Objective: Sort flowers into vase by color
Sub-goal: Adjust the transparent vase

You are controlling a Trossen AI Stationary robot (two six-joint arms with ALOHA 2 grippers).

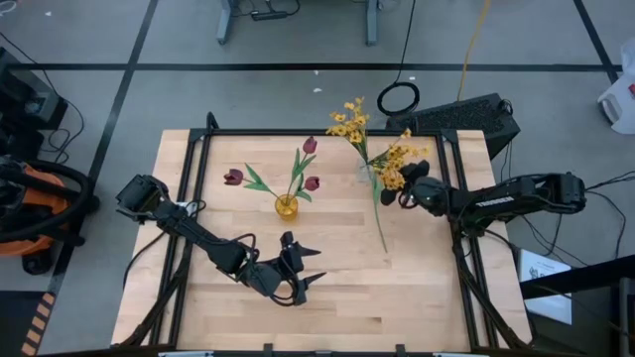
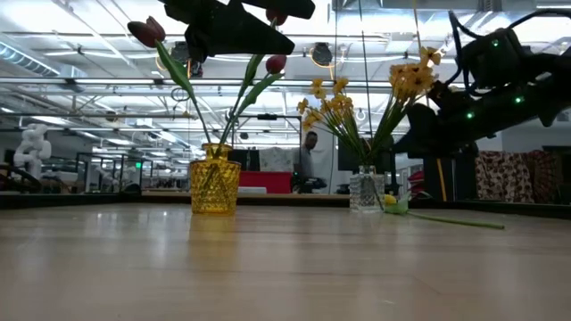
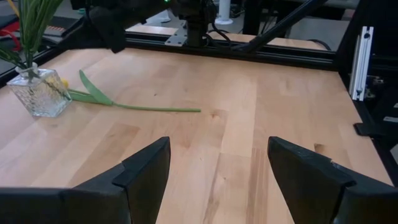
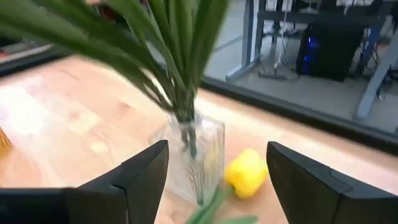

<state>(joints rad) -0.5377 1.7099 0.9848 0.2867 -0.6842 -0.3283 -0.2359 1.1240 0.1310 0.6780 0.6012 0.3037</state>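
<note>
**Two vases filled, one yellow tulip flat on the desk**

Three dark red tulips [image 1: 310, 145] stand in the amber vase [image 1: 286, 206] near the middle of the desk [image 1: 417, 288]. The sprays of small yellow blossoms [image 1: 349, 119] rise from the clear glass vase [image 2: 366, 190] toward the desk's far right part. The yellow tulip [image 4: 247, 173] lies flat, its head just beside the glass vase and its long green stem [image 1: 380, 223] running toward the near edge.

The high view sets out both arms but shows the glass vase only faintly. The low view shows both vases upright and well apart, with the tulip's stem lying to the right of the glass one. Only the right wrist view gives the tulip's yellow head clearly, resting by the vase base.

The right claw [image 4: 217, 180] hangs just by the glass vase, fingers spread wide and holding nothing, the vase and tulip head showing between them. The left claw [image 3: 217, 177] hovers over bare wood near the desk's front, also wide and empty, with the vase and stem well ahead of it.
</note>
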